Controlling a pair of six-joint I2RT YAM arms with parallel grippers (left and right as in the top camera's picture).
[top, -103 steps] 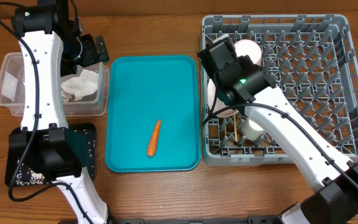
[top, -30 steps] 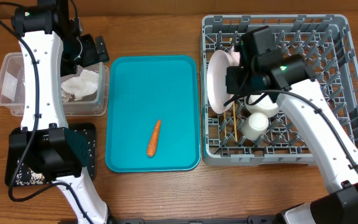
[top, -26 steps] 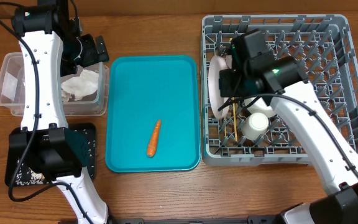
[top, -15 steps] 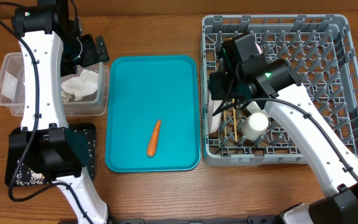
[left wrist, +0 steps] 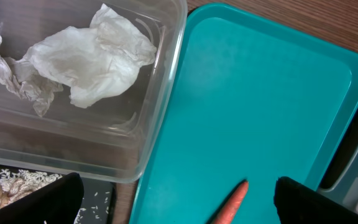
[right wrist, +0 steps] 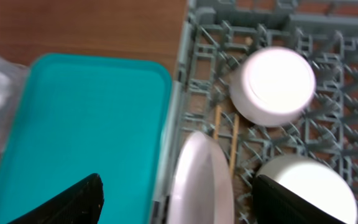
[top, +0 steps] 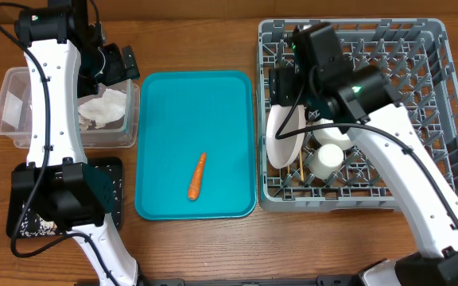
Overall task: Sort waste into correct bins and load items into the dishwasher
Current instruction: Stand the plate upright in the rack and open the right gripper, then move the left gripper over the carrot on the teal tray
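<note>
The white plate (top: pixel 284 141) stands on edge, leaning, at the left side of the grey dishwasher rack (top: pixel 440 48). My right gripper (top: pixel 286 87) hovers just above it, open. In the right wrist view the plate (right wrist: pixel 201 180) shows between the wide-apart fingers (right wrist: pixel 67 200), untouched. Two white bowls (right wrist: pixel 272 84) (right wrist: pixel 309 186) sit upside down beside the chopsticks (right wrist: pixel 225 134). The orange carrot (top: pixel 197 176) lies on the teal tray (top: pixel 189 103). My left gripper (top: pixel 118 62) stands open over the clear tub (top: pixel 6 103), which holds the crumpled napkin (left wrist: pixel 92 65). The carrot tip (left wrist: pixel 234 206) pokes into the left wrist view.
The black tray (top: pixel 111 199) with rice scraps sits at the front left, partly under the left arm's base. In the left wrist view its rice-strewn corner (left wrist: pixel 17 185) shows below the tub rim (left wrist: pixel 166 93). The rack's right half holds only bare pegs (top: pixel 404 103).
My right gripper has opened and let go of the plate, then drawn back toward the far side. The plate now leans in the rack by itself. The left arm has not moved.
</note>
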